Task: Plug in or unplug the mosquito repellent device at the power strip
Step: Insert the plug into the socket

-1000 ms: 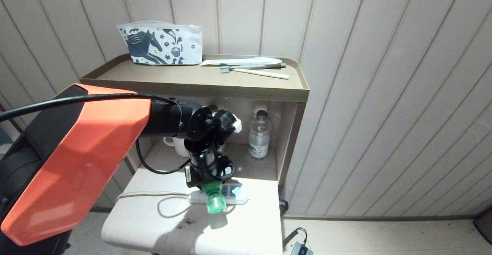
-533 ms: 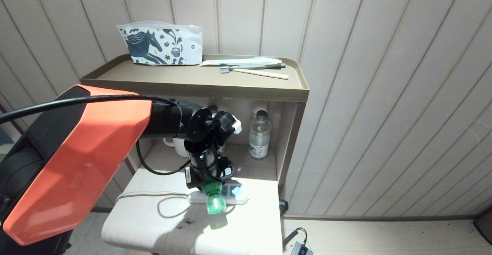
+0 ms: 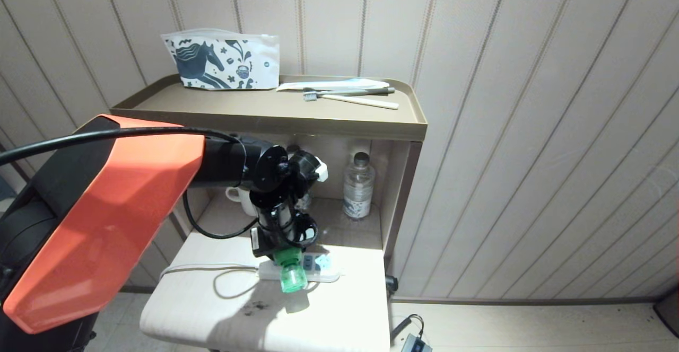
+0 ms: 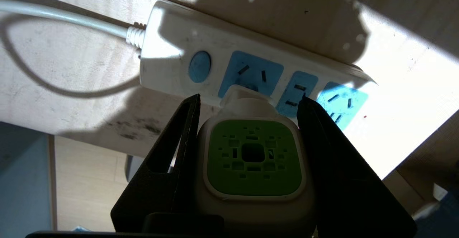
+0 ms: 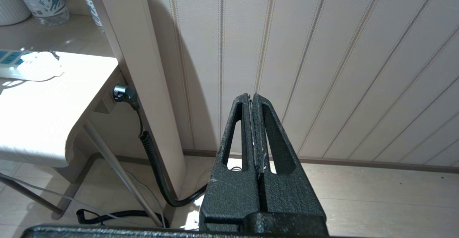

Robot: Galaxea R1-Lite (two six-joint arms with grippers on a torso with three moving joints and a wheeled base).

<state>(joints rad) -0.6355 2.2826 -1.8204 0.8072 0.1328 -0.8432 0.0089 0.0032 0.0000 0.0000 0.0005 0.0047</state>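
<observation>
Left gripper [image 4: 247, 98] pinches the mosquito repellent device [image 4: 252, 157] between both fingers. Since a second ago the held unit has edged slightly along the power strip [image 4: 179, 57] lying just ahead, its plug end now over the first blue socket; insertion appears pending. Right gripper [image 5: 252, 100] is parked, pressed together

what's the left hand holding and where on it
The left hand grips the mosquito repellent device by the two sides of its white body, over the power strip.
</observation>
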